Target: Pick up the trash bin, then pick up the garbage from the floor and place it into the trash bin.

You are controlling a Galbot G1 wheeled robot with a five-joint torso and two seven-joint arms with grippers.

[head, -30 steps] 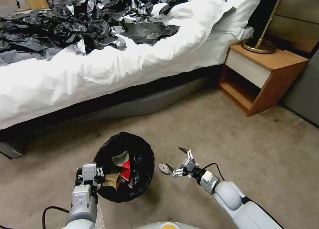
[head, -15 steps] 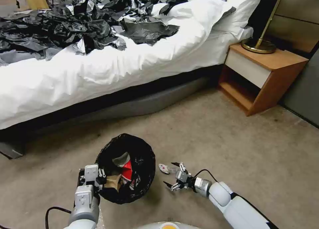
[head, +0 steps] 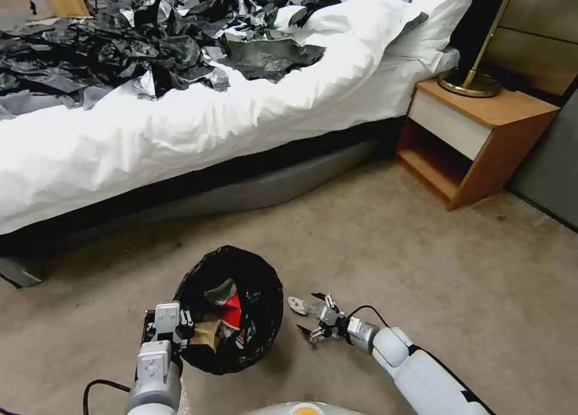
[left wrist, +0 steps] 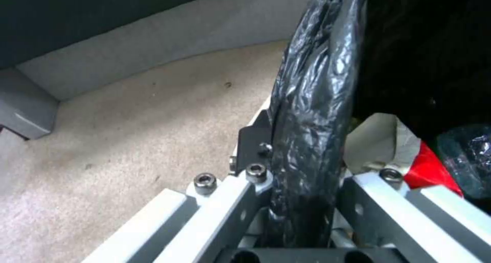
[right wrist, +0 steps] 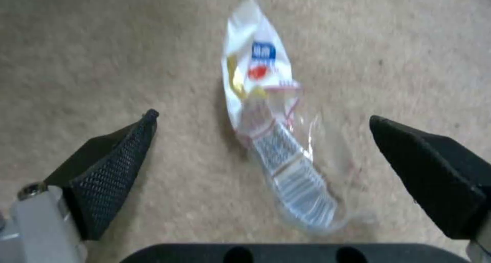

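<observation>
The trash bin [head: 247, 330], lined with a black bag, hangs just above the carpet with my left gripper [head: 168, 327] shut on its left rim [left wrist: 307, 148]. Red, white and tan litter lies inside it [head: 226, 312]. A clear wrapper with red and blue print, the garbage [head: 299, 306] [right wrist: 271, 140], lies flat on the carpet right of the bin. My right gripper [head: 313, 314] [right wrist: 261, 121] is open low over it, one black fingertip [right wrist: 117, 151] on each side of the wrapper, apart from it.
A bed [head: 180, 126] with white sheets and heaped black plastic sheets [head: 120, 47] runs across the back. A wooden nightstand [head: 475, 138] with a brass lamp base [head: 469, 84] stands at the right. Open carpet [head: 421, 264] lies ahead and to the right.
My right gripper has turned and dropped down toward the wrapper, ending open astride it. The bin and left gripper shifted slightly toward me in the head view.
</observation>
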